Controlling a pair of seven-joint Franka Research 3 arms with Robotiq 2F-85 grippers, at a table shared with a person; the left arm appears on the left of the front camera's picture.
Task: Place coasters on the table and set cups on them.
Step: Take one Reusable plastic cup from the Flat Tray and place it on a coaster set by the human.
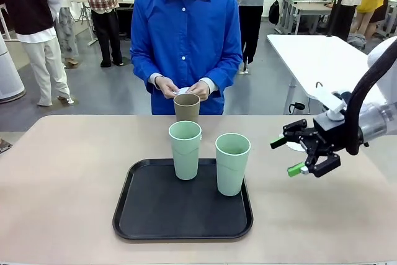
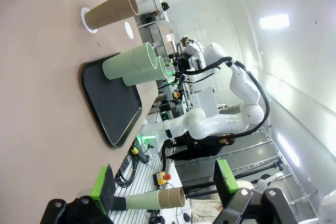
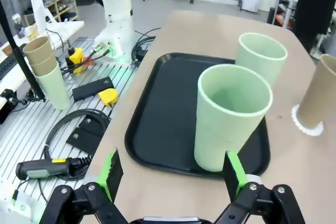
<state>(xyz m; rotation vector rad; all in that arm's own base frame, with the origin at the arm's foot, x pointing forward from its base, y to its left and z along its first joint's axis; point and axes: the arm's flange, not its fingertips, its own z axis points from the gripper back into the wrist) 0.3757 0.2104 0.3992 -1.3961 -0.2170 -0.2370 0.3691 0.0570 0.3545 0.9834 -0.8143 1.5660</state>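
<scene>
A tan cup stands on the table beyond the tray; in the wrist views this tan cup sits on a white lacy coaster. Two mint green cups stand upright on the black tray. Another coaster lies bare on the table, just behind my right gripper. That gripper hovers open and empty to the right of the tray, facing the nearer mint cup. My left gripper is open and empty, well back from the tray. The person's hands hold white coasters.
The person in a blue shirt stands at the far edge behind the tan cup. A white table stands at the back right. A spare stack of cups sits off the table beside cables on a metal floor.
</scene>
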